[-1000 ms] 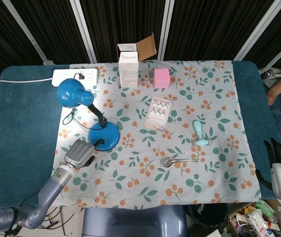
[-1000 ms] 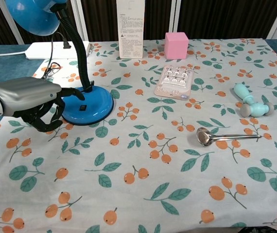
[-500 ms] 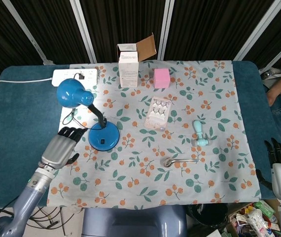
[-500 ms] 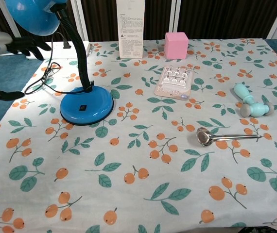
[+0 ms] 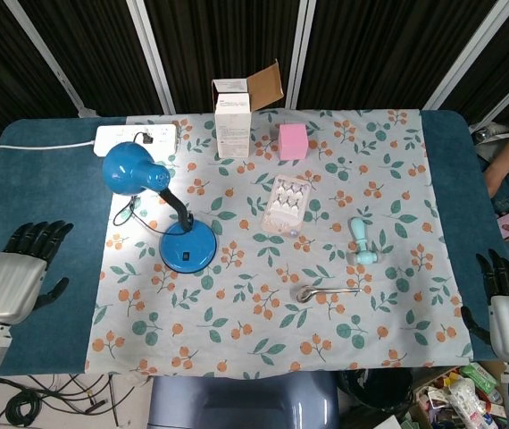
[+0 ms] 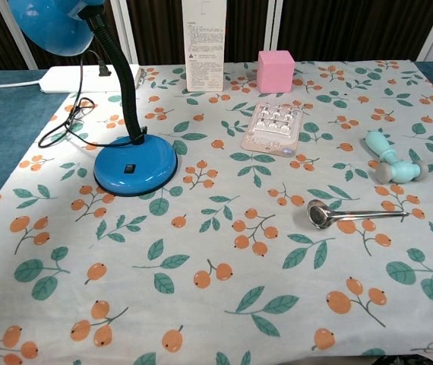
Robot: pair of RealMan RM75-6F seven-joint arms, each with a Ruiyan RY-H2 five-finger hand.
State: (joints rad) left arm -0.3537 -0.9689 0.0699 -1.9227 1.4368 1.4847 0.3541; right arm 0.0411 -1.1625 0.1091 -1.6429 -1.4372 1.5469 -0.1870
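- The glossy blue desk lamp [image 5: 167, 214] stands on the floral cloth [image 5: 326, 304], round base flat, ribbed neck bent.
- The left hand [image 5: 18, 273] hovers well apart over the teal counter [image 5: 40, 223], dark fingers spread, holding nothing.
- The right hand [image 5: 507, 304] sits beyond the counter edge, fingers apart.
- A metal spoon [image 5: 324, 291] and clear blister pack [image 5: 287, 205] lie mid-cloth.

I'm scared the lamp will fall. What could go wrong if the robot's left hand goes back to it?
The black cord loops loosely beside the blue desk lamp's round base; the left hand, now open off the cloth, might snag it. The lamp's heavy blue shade leans out sideways, so a bump could tip it.
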